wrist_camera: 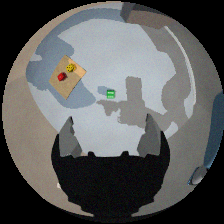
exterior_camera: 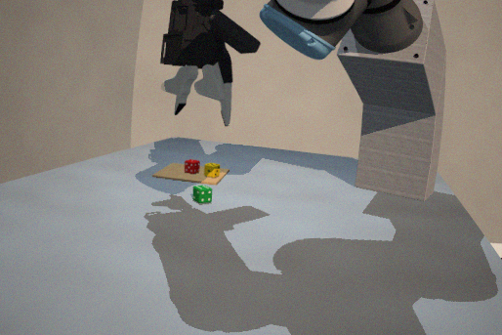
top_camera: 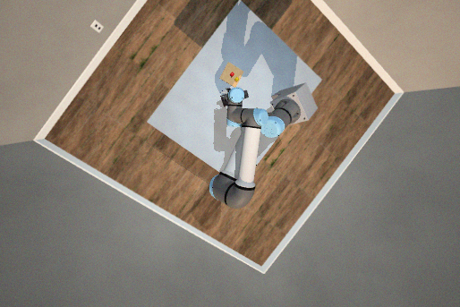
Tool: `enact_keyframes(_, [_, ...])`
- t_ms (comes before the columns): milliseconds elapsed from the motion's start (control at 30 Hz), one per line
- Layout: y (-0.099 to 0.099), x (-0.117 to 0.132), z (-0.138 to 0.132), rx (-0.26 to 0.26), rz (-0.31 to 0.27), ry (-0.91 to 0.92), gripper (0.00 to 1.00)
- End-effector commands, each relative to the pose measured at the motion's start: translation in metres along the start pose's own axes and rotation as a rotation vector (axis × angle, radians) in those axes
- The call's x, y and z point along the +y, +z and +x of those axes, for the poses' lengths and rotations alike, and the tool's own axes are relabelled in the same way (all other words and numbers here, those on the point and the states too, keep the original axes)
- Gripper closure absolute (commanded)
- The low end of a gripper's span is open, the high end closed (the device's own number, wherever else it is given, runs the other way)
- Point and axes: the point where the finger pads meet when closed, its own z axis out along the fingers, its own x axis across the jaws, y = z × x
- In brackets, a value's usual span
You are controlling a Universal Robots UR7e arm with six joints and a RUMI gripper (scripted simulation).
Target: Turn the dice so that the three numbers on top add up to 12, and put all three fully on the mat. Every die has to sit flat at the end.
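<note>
A red die [top_camera: 232, 74] [exterior_camera: 191, 166] [wrist_camera: 61, 77] and a yellow die [top_camera: 236, 80] [exterior_camera: 212, 170] [wrist_camera: 71, 67] sit on the tan square mat [top_camera: 228, 67] [exterior_camera: 168, 172] [wrist_camera: 67, 92]. A green die [exterior_camera: 202, 194] [wrist_camera: 110, 94] sits on the table off the mat, in front of it in the exterior view; the arm hides it in the top view. The dice look flat. The numbers on top are too small to read surely. My gripper [exterior_camera: 201, 119] [wrist_camera: 108, 115] is open and empty, high above the table, with its fingers wide apart.
The pale blue table [top_camera: 188, 96] [exterior_camera: 73, 231] [wrist_camera: 110, 45] carries the arm's grey base block [top_camera: 309, 100] [exterior_camera: 396, 139] at one side. The arm's shadows fall across the table and the mat.
</note>
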Motion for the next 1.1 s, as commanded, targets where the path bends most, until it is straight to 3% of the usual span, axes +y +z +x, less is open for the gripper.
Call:
enact_keyframes(0, [0.002, -0.001, 0.0, 0.004, -0.001, -0.054, 0.0])
enact_keyframes(733, [0.004, -0.002, -0.006, 0.003, -0.001, -0.368, 0.0])
enact_keyframes(1067, [0.006, -0.001, -0.011, 0.003, -0.001, -0.613, 0.0])
